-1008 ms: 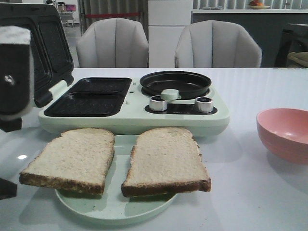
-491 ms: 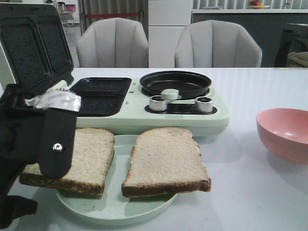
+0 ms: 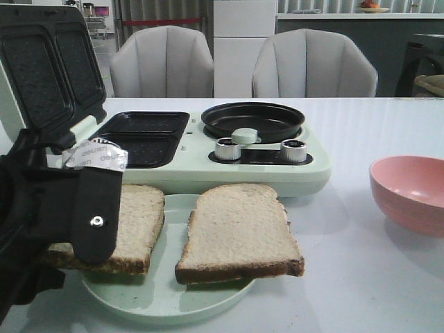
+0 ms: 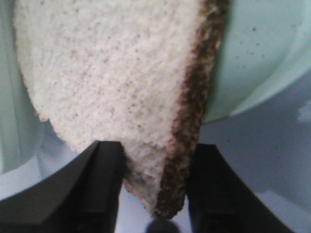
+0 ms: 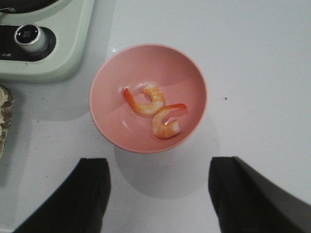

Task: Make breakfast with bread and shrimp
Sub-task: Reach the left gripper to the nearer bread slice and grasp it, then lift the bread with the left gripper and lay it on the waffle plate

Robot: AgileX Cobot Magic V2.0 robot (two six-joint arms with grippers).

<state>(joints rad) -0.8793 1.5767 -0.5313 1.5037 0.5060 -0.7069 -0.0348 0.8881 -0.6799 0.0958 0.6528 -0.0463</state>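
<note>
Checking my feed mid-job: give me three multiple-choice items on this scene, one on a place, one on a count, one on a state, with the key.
1. Where do the two small orange-pink curved shrimp lie?
A. In the round black pan
B. In the pink round bowl
C. On the pale green plate

2. How many square slices of pale bread with dark crusts are on the pale green round plate?
A. One
B. Two
C. Three

3. How does the left tool stand?
A. Open, its black fingers on either side of a bread corner
B. Shut on a shrimp
C. Shut on a silver knob

Answers: 1 B, the right wrist view shows both shrimp inside the bowl. 2 B, the front view shows the left slice and the right slice side by side. 3 A, the left wrist view shows the slice's corner between the spread fingers.
</note>
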